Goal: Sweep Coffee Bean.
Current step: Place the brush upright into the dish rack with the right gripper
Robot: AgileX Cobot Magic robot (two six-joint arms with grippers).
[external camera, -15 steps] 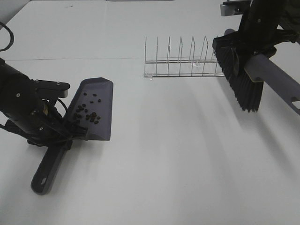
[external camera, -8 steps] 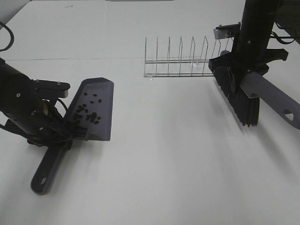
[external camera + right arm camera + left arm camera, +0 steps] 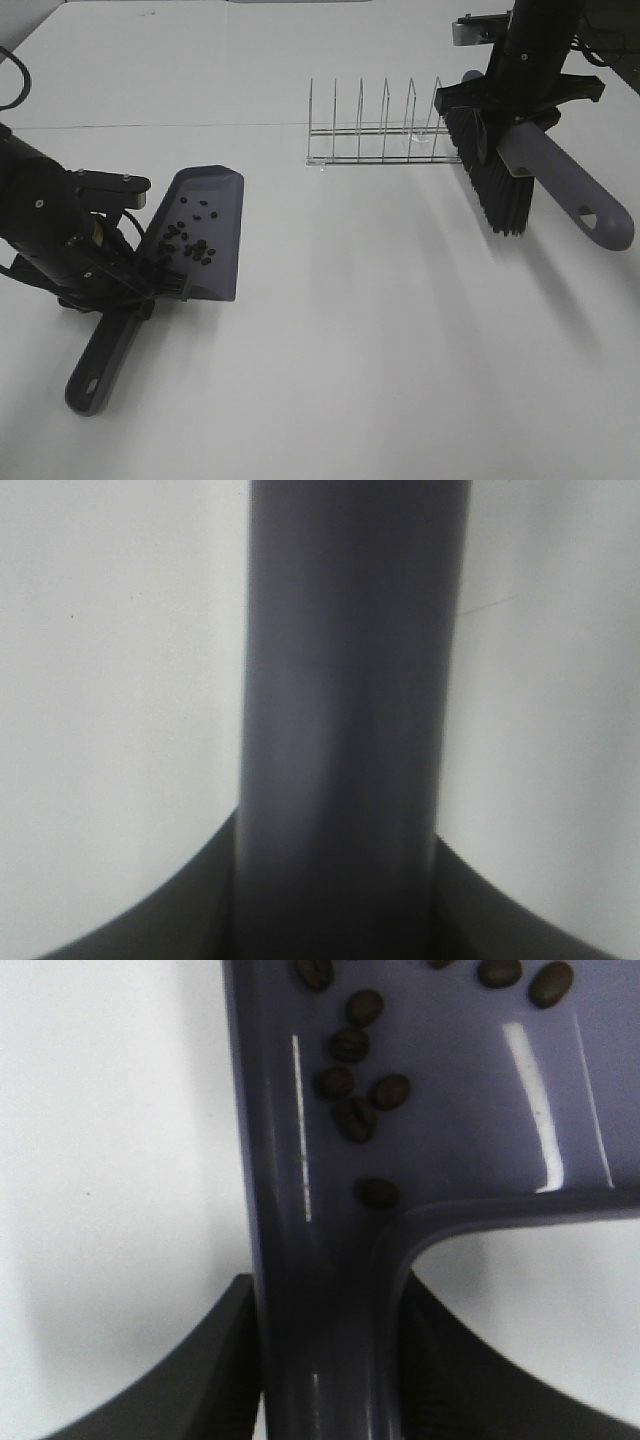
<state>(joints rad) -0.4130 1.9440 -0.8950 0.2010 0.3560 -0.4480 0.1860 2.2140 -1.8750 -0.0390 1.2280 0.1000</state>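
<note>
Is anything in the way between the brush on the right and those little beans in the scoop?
Nothing visible. Only bare table lies between the brush and the coffee beans, which sit in the dustpan. The wire rack stands farther back, off that line.

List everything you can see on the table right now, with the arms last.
coffee beans: roughly twenty, dark brown, all lying in the dustpan
dustpan: one, grey-purple, left side of the table, handle toward the near edge
brush: one, grey handle with black bristles, at the rack's right end, bristles pointing down
wire rack: one, silver, far middle of the table, nothing in its slots
table: one, white
left gripper: one, black, shut on the dustpan handle
right gripper: one, black, shut on the brush handle
</note>
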